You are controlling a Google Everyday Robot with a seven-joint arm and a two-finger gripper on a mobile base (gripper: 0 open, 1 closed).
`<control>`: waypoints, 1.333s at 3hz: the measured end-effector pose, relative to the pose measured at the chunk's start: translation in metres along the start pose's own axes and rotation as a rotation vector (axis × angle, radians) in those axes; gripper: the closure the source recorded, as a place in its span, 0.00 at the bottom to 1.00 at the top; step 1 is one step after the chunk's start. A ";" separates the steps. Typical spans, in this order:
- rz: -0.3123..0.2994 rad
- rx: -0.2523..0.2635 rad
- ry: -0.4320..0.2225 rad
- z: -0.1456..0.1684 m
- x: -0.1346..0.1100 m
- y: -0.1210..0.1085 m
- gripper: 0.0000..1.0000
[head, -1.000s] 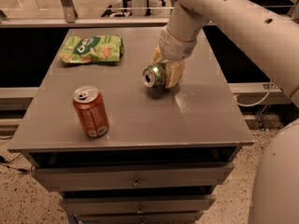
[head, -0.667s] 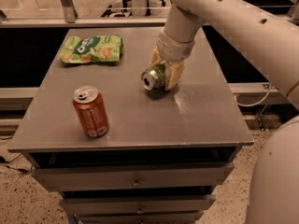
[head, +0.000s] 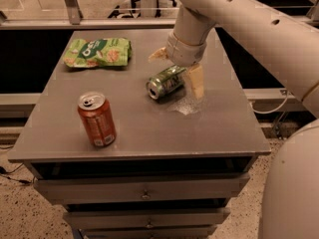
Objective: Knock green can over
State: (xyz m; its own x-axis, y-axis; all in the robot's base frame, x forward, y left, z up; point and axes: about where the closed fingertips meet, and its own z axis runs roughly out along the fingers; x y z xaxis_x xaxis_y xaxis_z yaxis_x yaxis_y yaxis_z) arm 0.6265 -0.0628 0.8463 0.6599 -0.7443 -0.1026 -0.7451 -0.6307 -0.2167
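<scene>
The green can [head: 166,81] lies on its side near the middle right of the grey table [head: 144,123], its silver top facing the front left. My gripper [head: 178,69] hangs just above and behind the can. Its fingers are spread: one fingertip [head: 158,54] sticks out behind the can, the other finger [head: 196,81] stands to the can's right. Neither finger grips the can.
An orange can [head: 96,119] stands upright at the front left of the table. A flat light-green snack bag [head: 98,52] lies at the back left. Drawers sit under the table top. My arm [head: 249,19] crosses in from the upper right.
The can lay on its side before too. My gripper's fingers have spread away from the can.
</scene>
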 end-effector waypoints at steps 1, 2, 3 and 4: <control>-0.013 -0.007 0.016 -0.002 0.004 0.001 0.00; -0.013 -0.006 0.016 -0.002 0.004 0.001 0.00; 0.086 0.085 -0.021 -0.015 0.013 -0.007 0.00; 0.329 0.253 -0.133 -0.041 0.038 -0.018 0.00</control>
State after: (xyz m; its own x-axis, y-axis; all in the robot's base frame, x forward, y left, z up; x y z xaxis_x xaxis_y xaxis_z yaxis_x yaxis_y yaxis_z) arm 0.6610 -0.0881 0.8858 0.4100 -0.8517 -0.3264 -0.8817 -0.2786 -0.3808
